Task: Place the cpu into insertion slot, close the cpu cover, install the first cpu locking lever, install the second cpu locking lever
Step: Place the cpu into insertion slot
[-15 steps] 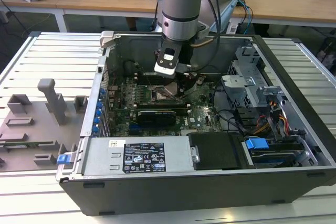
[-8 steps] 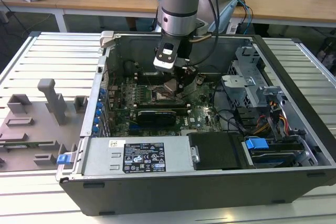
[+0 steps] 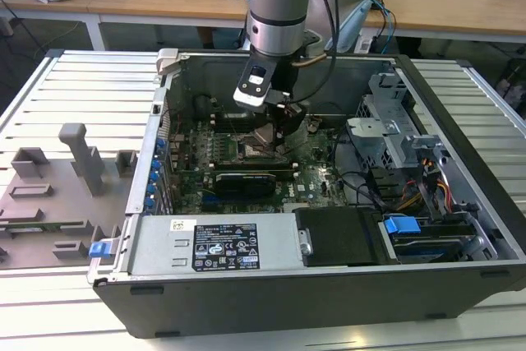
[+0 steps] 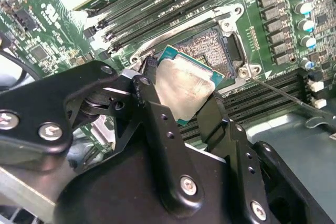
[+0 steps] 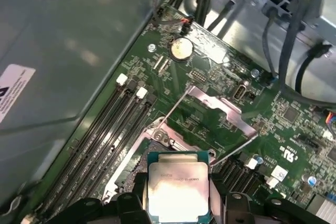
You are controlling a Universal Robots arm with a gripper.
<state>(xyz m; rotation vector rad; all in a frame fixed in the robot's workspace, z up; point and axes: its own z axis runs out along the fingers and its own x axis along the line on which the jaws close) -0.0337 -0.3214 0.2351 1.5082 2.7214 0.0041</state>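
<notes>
One open case (image 3: 246, 297) is holding one motherboard (image 5: 149, 64), one socket (image 4: 210, 43), one cover (image 5: 226, 107) and one coin battery (image 5: 181, 49); one gripper (image 4: 178, 98) is gripping one cpu (image 4: 189, 82).

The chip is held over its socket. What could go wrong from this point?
The gripper holds the cpu over the open socket, not yet seated; if it lands off-square, it might bend the exposed contacts. The raised cpu cover stands close beside the socket, so the gripper could catch it.
</notes>
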